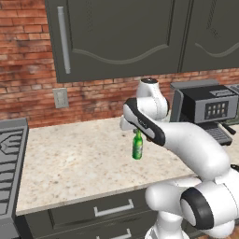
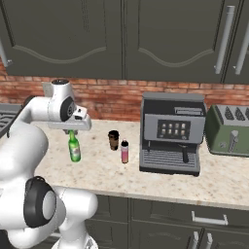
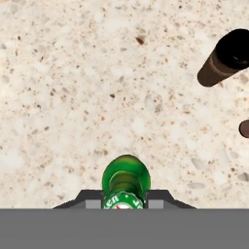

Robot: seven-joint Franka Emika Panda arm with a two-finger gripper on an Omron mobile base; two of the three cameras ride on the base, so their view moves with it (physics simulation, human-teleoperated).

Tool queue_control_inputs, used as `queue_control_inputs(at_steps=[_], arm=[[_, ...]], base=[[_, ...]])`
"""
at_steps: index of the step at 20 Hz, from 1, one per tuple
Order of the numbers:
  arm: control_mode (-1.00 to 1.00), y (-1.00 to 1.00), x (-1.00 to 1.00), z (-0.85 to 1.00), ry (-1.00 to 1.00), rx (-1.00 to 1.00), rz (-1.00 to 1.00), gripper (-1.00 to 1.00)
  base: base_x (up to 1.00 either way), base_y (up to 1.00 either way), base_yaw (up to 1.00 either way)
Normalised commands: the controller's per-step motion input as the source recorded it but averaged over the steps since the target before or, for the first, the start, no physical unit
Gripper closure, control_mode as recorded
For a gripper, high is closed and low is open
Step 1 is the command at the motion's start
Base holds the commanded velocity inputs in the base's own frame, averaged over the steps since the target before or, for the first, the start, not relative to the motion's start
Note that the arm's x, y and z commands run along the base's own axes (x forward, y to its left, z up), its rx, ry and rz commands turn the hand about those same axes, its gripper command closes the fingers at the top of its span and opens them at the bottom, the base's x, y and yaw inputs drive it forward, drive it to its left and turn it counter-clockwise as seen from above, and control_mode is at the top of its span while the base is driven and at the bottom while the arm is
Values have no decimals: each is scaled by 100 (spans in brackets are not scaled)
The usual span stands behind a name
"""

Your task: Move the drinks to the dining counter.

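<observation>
My gripper (image 1: 138, 132) (image 2: 72, 130) (image 3: 124, 199) is shut on the neck of the green glass bottle (image 1: 137, 147) (image 2: 74, 149) (image 3: 125, 176). The bottle hangs upright under it, over the beige speckled counter (image 1: 70, 158). Whether its base touches the stone I cannot tell. To the bottle's right stand the short dark brown cup (image 2: 114, 140) (image 3: 226, 57) and the small pink dark-capped bottle (image 2: 124, 151) (image 3: 244, 129), both upright and apart from the gripper. The dining counter is out of view.
A grey coffee machine (image 2: 170, 133) (image 1: 205, 109) stands right of the drinks, with a green toaster (image 2: 228, 129) beyond it. A stove (image 1: 9, 158) borders the counter's left end. Dark wall cabinets (image 1: 116, 37) hang above, over a brick wall.
</observation>
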Motion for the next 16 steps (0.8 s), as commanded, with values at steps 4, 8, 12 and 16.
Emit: queue_control_inputs(at_steps=[4,8,12,16], arm=[[-100,-2,-36,10,0,0,0,100],[-100,-12,-33,6,0,0,0,100],[-100,-9,-28,9,0,0,0,100],[-100,0,-5,21,0,0,0,100]], base=[[0,0,0],[0,0,0],[0,0,0],[0,0,0]])
